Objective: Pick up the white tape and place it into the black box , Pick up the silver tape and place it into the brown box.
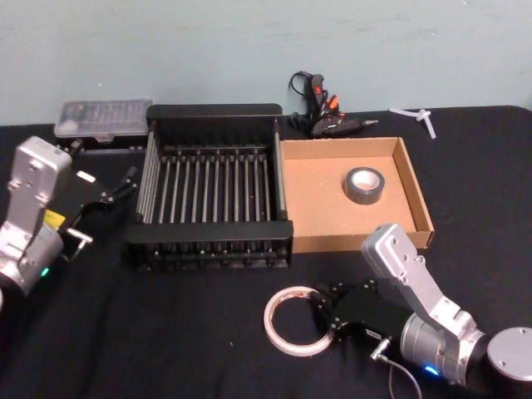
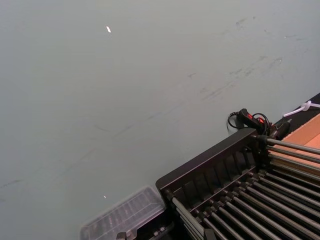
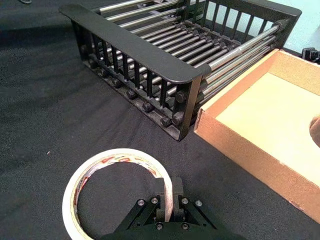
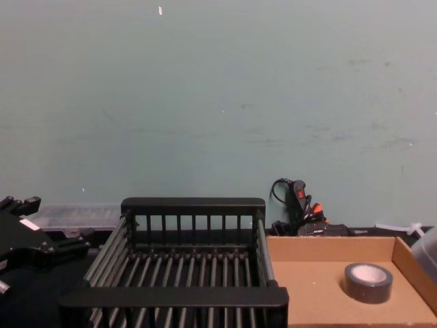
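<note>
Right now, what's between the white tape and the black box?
Bare black tablecloth between white tape and black box, per right wrist view; right pincer grips the tape's ring.

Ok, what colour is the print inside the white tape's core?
Red, on the white tape; the right wrist view shows it best.

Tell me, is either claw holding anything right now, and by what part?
The right gripper pinches the white tape by its ring wall as it lies on the table. The left gripper, beside the black box, holds nothing.
</note>
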Tool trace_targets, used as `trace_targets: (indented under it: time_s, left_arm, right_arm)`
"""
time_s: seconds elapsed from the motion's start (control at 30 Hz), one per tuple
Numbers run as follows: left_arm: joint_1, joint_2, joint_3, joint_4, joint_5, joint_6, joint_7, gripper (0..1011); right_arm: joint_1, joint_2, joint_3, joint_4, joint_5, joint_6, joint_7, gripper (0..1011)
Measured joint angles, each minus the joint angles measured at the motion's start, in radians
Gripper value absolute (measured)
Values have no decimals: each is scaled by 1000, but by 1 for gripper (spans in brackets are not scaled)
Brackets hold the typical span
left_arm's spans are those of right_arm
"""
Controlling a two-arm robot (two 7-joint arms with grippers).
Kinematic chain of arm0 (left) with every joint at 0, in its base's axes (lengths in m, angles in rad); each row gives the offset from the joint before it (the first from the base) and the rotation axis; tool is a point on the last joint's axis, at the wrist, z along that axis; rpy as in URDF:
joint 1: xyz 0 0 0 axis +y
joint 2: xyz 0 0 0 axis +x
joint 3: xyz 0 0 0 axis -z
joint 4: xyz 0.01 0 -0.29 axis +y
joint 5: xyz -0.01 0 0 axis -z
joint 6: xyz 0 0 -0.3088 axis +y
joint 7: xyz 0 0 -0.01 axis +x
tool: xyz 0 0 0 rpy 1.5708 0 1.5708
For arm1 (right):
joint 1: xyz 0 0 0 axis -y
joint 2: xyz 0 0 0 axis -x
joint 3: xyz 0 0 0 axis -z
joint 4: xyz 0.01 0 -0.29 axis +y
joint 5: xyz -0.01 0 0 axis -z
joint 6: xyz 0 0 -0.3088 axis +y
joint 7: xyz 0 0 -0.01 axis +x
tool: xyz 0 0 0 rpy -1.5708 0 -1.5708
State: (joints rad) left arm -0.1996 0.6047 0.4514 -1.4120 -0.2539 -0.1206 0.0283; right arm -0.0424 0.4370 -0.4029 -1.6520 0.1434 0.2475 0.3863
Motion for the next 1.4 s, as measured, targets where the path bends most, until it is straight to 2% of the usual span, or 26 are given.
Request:
trace_targets:
  time_s: [0.4, 0.93, 1.2, 1.4]
  left_arm:
    - [0, 0, 0, 0, 0, 0, 0, 1001]
    - [0, 0, 0, 0, 0, 0, 0, 1001]
    - [0, 0, 0, 0, 0, 0, 0, 1001]
    - [0, 0, 0, 0, 0, 0, 0, 1001]
  right_arm:
    - [-4, 6, 7, -11, 19, -7, 12, 92]
    - [-15, 57, 23, -109, 78, -40, 56, 92]
    - [0, 83, 29, -152, 118, -70, 74, 92]
    - [29, 87, 30, -163, 140, -92, 78, 92]
